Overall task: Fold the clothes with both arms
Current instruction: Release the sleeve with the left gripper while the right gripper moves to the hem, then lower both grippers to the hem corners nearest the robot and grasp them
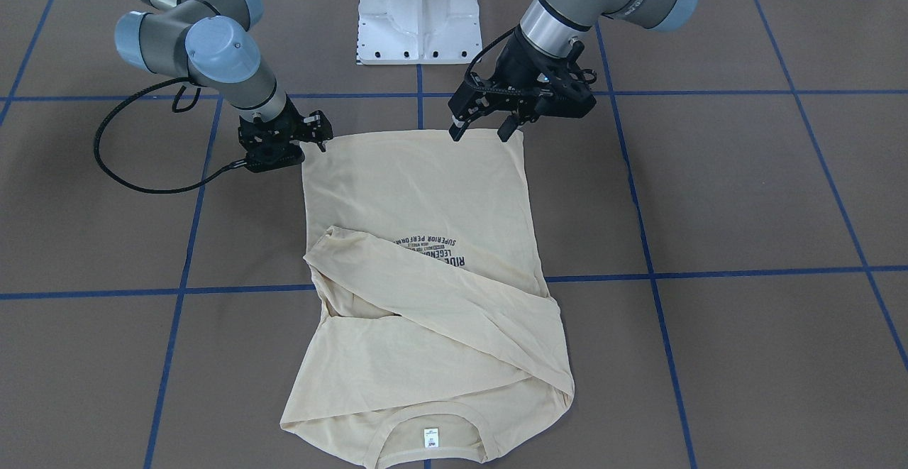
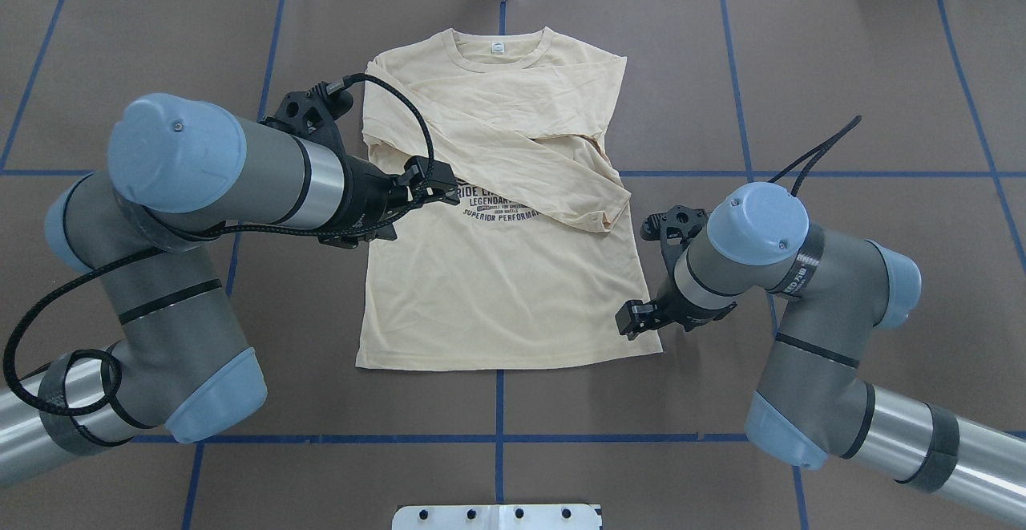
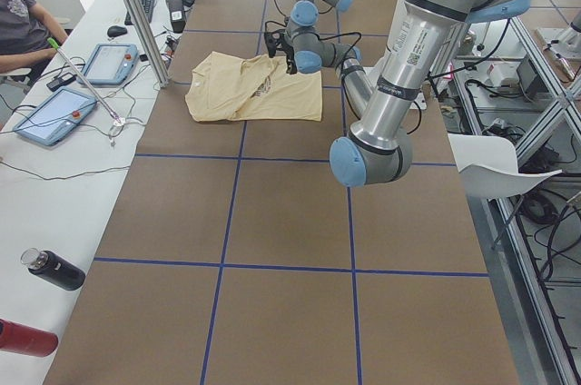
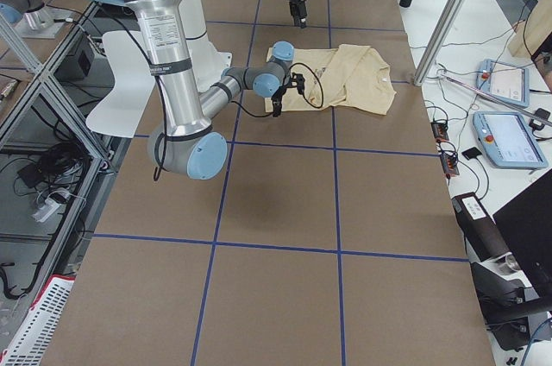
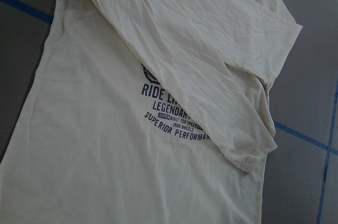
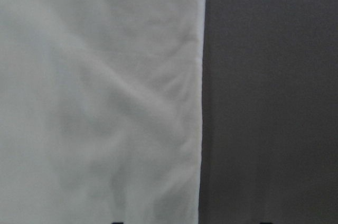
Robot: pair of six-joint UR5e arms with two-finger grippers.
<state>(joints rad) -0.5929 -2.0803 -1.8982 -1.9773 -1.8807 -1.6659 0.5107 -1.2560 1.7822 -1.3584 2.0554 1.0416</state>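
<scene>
Both sets of jaws apart: right gripper (image 1: 298, 144) low at one hem corner of shirt (image 1: 425, 192), left gripper (image 1: 482, 130) hovering near the print, I reckon to pinch and fold up.

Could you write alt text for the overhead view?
A cream long-sleeved T-shirt lies on a brown table, sleeves folded across its chest. The robot's left gripper is above it, the right gripper at a hem corner.
</scene>
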